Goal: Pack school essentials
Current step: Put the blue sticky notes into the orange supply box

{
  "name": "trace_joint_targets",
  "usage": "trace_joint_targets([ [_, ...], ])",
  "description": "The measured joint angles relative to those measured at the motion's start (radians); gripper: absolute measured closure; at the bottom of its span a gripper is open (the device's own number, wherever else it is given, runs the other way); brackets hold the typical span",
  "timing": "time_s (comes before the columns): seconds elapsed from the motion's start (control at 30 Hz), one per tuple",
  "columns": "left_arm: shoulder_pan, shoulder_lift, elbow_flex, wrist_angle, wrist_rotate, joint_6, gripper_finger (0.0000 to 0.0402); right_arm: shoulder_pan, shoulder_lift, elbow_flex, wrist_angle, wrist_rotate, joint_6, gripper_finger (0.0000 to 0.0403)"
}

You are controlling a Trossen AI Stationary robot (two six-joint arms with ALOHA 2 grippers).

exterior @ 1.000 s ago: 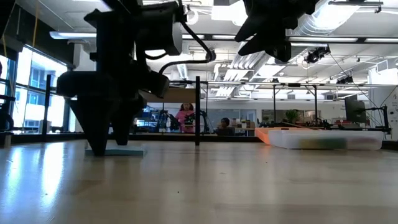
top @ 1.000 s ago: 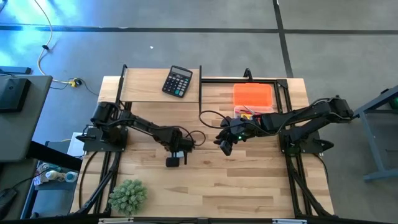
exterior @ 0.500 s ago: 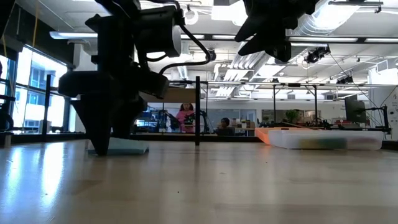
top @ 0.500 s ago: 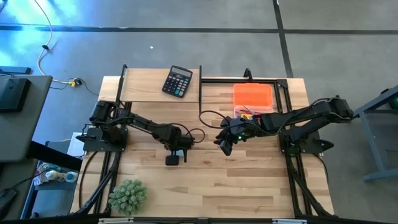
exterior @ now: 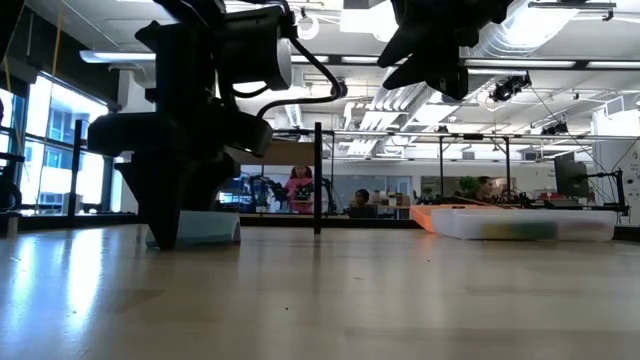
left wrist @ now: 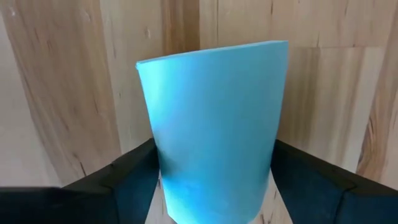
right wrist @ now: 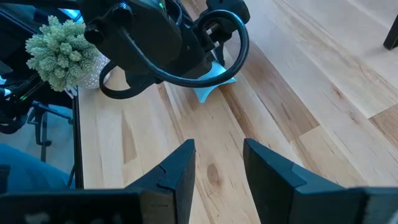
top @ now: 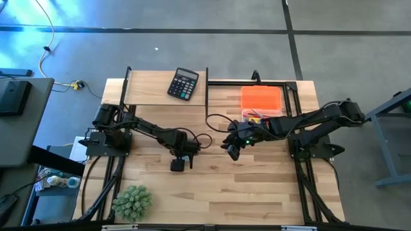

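The pale blue note pad (left wrist: 214, 124) lies on the table left of its middle, under my left gripper (top: 180, 163), which points straight down and is closing on it. The low view shows the pad (exterior: 208, 230) as a blue arch at the fingertips. My right gripper (top: 233, 153) hangs open above the table's middle with nothing between its fingers (right wrist: 180, 171). From its wrist view a corner of the pad (right wrist: 211, 84) shows beneath the left arm. The other school essentials do not show loose on the table. My left gripper pinches the note pad between its two fingers by two opposite edges (left wrist: 154, 155), coming from above with the fingers pointing down. The pad bows upward between the fingers. One side (exterior: 232, 228) is raised a little off the wood while the rest stays down on the table.
A clear bin with an orange lid (top: 262, 102) stands at the far right, inside a black frame. A black calculator (top: 183, 84) lies at the far edge. A spiky green plant (top: 132, 202) stands at the near left corner. Bare wood stretches between the two grippers and toward the near edge.
My left gripper has stayed over the note pad and drawn its fingers together on it. The pad, flat on the table a second ago, now bows up between the fingers, with one side lifted slightly.
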Motion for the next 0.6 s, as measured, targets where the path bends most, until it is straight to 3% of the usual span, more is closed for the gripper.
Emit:
trace_joint_targets([
  [0.6,-0.008,0.001,0.000,0.002,0.033,0.010,0.0159,0.000,0.000,0.000,0.003,0.006,0.000,0.0277],
])
